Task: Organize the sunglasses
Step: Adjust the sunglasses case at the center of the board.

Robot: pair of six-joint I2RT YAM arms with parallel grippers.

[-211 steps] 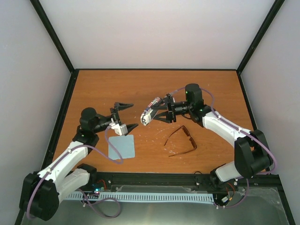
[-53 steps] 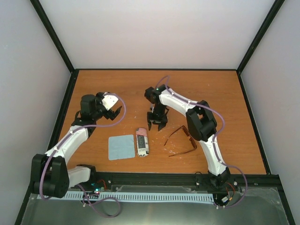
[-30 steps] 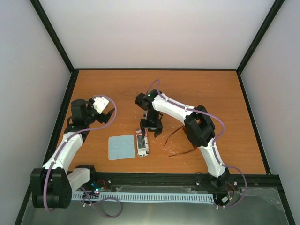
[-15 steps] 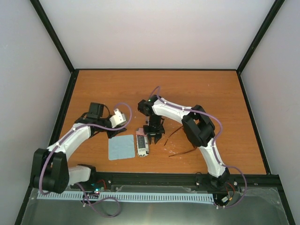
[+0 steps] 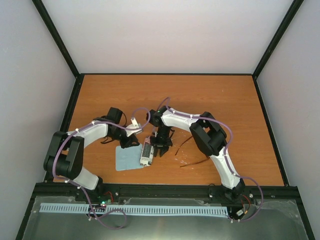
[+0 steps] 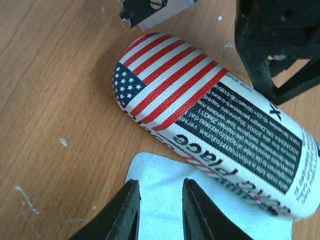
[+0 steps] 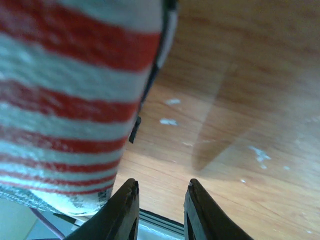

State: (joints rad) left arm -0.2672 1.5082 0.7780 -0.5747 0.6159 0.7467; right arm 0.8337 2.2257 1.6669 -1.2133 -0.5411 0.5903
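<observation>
The sunglasses (image 5: 196,161) lie on the table right of centre, with thin reddish-brown arms; my right arm hides the lenses. The striped case (image 5: 146,152) lies tilted, its lower end over the light blue cloth (image 5: 126,159). My left gripper (image 5: 134,141) hovers over the cloth's top right corner. In the left wrist view the left gripper (image 6: 160,180) is narrowly open over the cloth (image 6: 155,170), with the case (image 6: 215,120) just beyond. My right gripper (image 5: 159,150) sits at the case's right side. It (image 7: 162,181) is narrowly open and holds nothing, with the case (image 7: 65,100) beside its left finger.
The wooden table (image 5: 225,100) is walled by black frame posts and white panels. A black rail (image 5: 165,190) runs along the near edge. White specks dot the wood near the sunglasses.
My left arm swung right and down to the cloth's corner, and its jaws narrowed. The right gripper lowered beside the case and narrowed. The case tipped left onto the cloth.
</observation>
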